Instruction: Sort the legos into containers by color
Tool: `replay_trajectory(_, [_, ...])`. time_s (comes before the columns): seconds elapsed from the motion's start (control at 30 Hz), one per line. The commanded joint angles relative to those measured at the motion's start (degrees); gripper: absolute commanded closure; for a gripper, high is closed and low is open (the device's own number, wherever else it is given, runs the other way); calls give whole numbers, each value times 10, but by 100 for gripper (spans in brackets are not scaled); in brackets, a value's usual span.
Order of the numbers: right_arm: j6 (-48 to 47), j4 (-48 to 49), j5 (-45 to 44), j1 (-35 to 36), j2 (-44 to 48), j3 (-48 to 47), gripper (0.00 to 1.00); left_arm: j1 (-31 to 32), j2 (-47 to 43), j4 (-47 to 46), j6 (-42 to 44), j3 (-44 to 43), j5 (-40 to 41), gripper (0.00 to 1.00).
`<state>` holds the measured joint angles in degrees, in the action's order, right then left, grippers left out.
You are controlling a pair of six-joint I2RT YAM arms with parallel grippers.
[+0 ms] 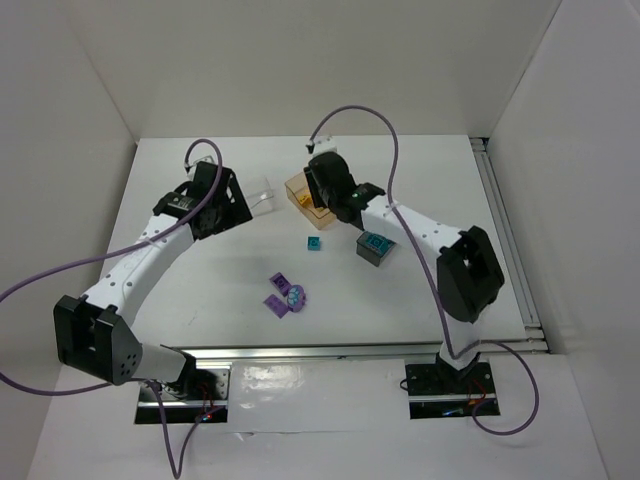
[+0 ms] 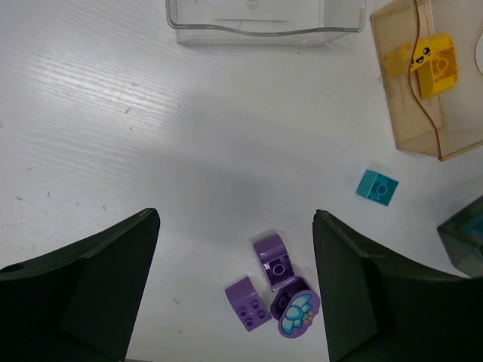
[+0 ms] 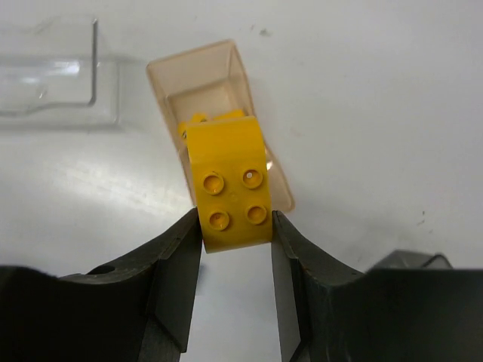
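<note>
Nearest the arm bases, three purple legos (image 2: 272, 260) huddle together on the white table (image 2: 113, 113) with bare room all round, and the left gripper (image 2: 235, 219) hangs off to their left, fingers spread wide and holding nothing. Further out, a lone cyan brick (image 2: 376, 187) sits in the open, with the smoky grey bin (image 1: 374, 254) just to its right carrying a cyan piece (image 1: 377, 241). At the far end, the right gripper (image 3: 236, 226) pinches a yellow brick (image 3: 230, 188) by its sides over the amber bin (image 3: 192, 64)'s near edge; a second yellow lego (image 2: 436, 66) lies inside, and the clear bin (image 2: 249, 32) stands apart to the left.
</note>
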<state>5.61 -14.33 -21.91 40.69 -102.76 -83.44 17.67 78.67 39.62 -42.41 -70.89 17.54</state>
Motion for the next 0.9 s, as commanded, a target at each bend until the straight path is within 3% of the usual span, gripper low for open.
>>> replay_trajectory(0.0, [12,-24,1,-21,-74,-72,74,-4,-14,-1,3,1,-29,10])
replay_trajectory(0.23, [12,-29,1,-32,-155,-155,72,-4,-19,-1,9,12,-34,10])
replay_trajectory(0.3, [19,-29,6,-32,-162,-160,61,-4,-19,-1,15,12,-34,8])
replay_trajectory(0.37, [24,-46,-8,-32,-168,-167,41,-4,-19,-1,20,12,-39,7])
replay_trajectory(0.43, [24,-53,-14,-32,-146,-167,35,-4,-19,-1,20,12,-39,5])
replay_trajectory(0.6, [40,-29,-17,-26,-39,-61,35,-4,-19,-1,20,12,-39,4])
replay_trajectory(0.73, [113,-29,7,-3,33,24,35,-4,-25,-1,20,12,-34,4])
replay_trajectory(0.77, [133,-24,7,6,34,40,33,-4,-25,-1,20,12,-34,4])
replay_trajectory(0.8, [148,-24,7,15,39,64,22,-4,-25,-1,20,12,-34,4])
replay_trajectory(0.87, [196,-30,-3,40,22,71,13,-4,-25,-6,20,12,-39,4])
